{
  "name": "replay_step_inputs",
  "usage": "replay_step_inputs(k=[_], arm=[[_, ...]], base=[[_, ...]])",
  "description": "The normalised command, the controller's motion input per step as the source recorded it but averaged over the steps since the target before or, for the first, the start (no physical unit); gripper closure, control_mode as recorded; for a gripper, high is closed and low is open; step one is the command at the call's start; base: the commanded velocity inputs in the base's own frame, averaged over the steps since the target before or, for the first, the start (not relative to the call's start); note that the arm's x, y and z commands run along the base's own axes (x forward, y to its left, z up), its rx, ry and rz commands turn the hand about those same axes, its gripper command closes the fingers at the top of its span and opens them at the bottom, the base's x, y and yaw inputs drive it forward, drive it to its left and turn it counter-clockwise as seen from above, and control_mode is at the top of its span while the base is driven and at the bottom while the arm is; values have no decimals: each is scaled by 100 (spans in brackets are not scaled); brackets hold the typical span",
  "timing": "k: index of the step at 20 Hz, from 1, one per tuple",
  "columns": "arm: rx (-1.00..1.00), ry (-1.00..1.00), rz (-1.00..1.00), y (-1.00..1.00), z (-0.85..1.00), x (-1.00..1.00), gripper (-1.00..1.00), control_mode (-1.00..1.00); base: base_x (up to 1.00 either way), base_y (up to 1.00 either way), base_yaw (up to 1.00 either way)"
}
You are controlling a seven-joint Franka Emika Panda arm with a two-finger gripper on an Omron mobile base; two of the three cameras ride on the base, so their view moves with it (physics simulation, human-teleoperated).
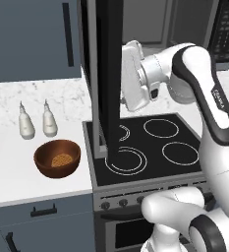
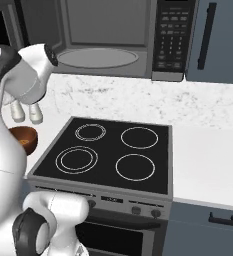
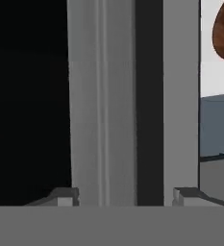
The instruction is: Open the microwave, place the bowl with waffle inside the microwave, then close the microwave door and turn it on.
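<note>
Over the stove (image 1: 150, 142): microwave door (image 1: 107, 78) swung out, edge-on, black with grey frame.
My gripper (image 3: 125, 194): jaws parted, straddling the door's edge; grip unclear.
Bowl (image 1: 57, 158): reddish-brown, on the counter (image 1: 13, 162) left, holding a golden gridded waffle (image 1: 61, 160).
Microwave (image 2: 123, 37): grey cavity exposed.

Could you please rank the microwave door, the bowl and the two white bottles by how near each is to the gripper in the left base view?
1. microwave door, right at the gripper.
2. white bottles, on the counter to the left, and the bowl in front of them: too close to call.
</note>
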Motion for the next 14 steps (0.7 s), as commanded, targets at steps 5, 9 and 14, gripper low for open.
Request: replay_step_inputs(k=[5,9,14], arm=[[-29,-5,-29,14,-12,6,-100,-100],[-22,0,-27,-100,-44,0,-100,-100],[-10,6,-19,-100,-52,0,-100,-100]], base=[[0,0,0],[0,0,0],[0,0,0]])
